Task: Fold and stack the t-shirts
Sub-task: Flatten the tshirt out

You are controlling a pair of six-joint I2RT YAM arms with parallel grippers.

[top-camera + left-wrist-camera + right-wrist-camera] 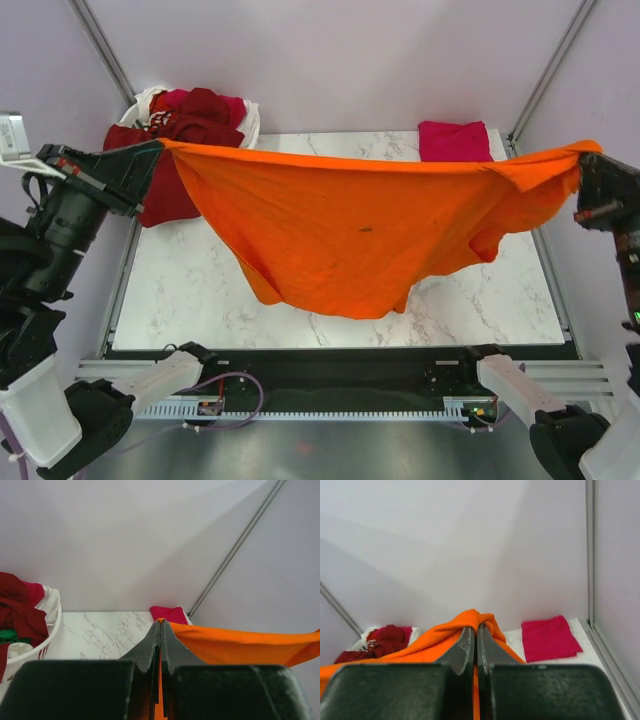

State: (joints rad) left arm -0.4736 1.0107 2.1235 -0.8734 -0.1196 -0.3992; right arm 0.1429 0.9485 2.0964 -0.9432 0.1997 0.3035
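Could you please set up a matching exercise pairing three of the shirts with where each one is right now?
Things:
1. orange t-shirt
2. magenta t-shirt
3. green t-shirt

Places:
A. folded at the far right corner of the table
B. inside the white basket
C. stretched in the air between the left tool and the right tool, both shut on it

Pairs: 1-C, 2-A, 3-B
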